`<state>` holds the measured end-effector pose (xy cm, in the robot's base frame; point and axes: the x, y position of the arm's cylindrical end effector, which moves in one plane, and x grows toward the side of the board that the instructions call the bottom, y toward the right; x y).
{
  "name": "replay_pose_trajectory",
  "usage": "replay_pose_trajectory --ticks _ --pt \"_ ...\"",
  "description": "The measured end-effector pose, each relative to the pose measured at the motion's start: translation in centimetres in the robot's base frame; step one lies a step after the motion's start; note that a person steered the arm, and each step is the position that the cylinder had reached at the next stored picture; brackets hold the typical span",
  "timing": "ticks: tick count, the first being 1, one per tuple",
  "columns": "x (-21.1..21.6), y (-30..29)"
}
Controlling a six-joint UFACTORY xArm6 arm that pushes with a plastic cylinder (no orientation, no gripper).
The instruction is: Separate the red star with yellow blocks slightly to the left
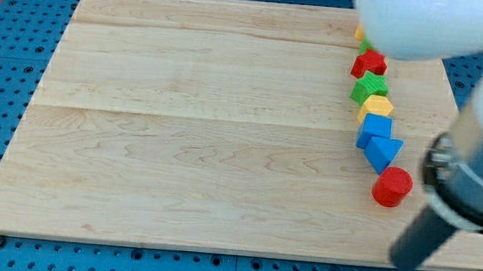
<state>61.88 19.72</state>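
Moving near the view's bottom right, my tip (405, 262) is low over the pale wooden board (207, 132); it is a plain dark rod with no jaws at all, so nothing about it can spread or pinch.

Nearest, up and slightly to the view's left of the tip, is a glossy red cylinder (392, 186), apart from the tip. Just beyond it lies a blue wedge-like block (384, 151), touching or almost touching a blue block (374, 128) of squarer form. Further up the same column come a yellow block (375, 106) with angled faces, then a green block (370, 85) with a notched outline, then the red star (369, 64), well apart from the tip. Above the star, a sliver of green (366, 45) and a sliver of yellow (359, 32) peep from under the white arm housing (431, 25); their shapes cannot be made out.

As I judge it, the task is hardly begun: the red star is packed in the column close to its neighbours, with green blocks on either side of it along the line, and no gap toward the view's left. The tip must first travel up alongside the row as far as the star. The blocks look like smooth hard plastic that should slide readily on the fine-grained wood.
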Motion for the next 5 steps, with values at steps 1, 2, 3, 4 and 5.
replay_pose_trajectory --ticks 1,2,3,4,5 --pt "-0.2 4.8" --pt "-3.5 6.8" --pt "-6.8 7.0" --pt "-10.1 7.1" --pt "-13.5 7.3"
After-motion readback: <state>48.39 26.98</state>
